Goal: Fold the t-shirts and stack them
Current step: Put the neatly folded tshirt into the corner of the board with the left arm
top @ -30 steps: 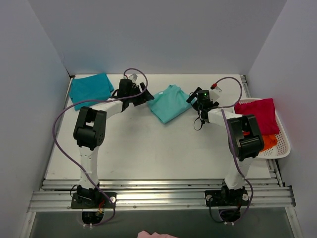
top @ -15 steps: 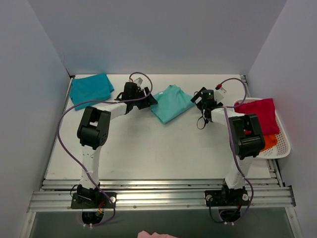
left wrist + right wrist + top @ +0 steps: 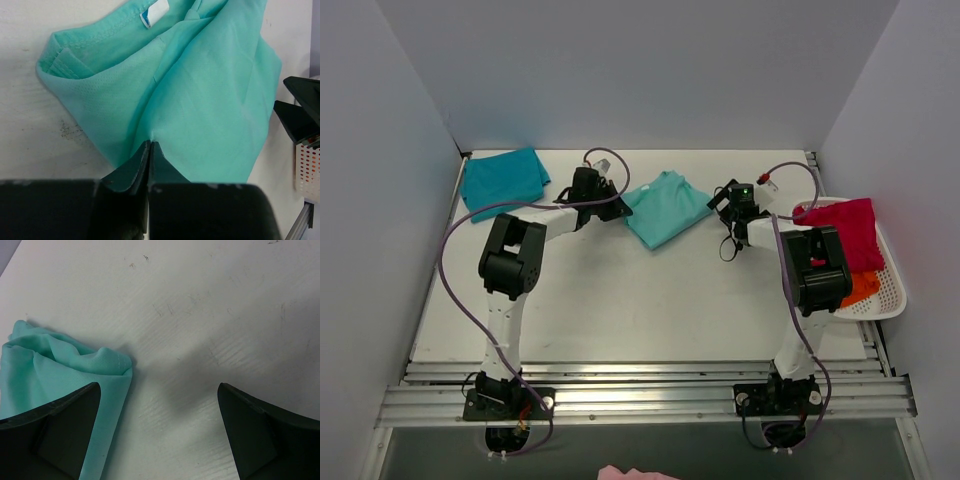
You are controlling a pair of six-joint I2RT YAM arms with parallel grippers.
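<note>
The mint-green t-shirt (image 3: 665, 208) lies folded and a little rumpled at the back middle of the table. My left gripper (image 3: 617, 207) sits at its left edge. In the left wrist view the left gripper (image 3: 150, 145) is shut, pinching a fold of the mint t-shirt (image 3: 200, 85). My right gripper (image 3: 718, 203) is at the shirt's right corner, open. The right wrist view shows the right gripper (image 3: 157, 387) spanning bare table, with the mint t-shirt (image 3: 45, 370) reaching under its left finger. The darker teal-blue t-shirt (image 3: 502, 180) lies folded in the back left corner.
A white basket (image 3: 890, 290) sits at the right edge of the table, holding a red cloth (image 3: 845, 232) and an orange one (image 3: 862, 287). Grey walls close in the back and sides. A metal rail (image 3: 640, 395) runs along the near edge.
My left gripper slid right to the mint shirt's edge and closed on a fold of it. My right gripper backed slightly to the right and stayed open.
</note>
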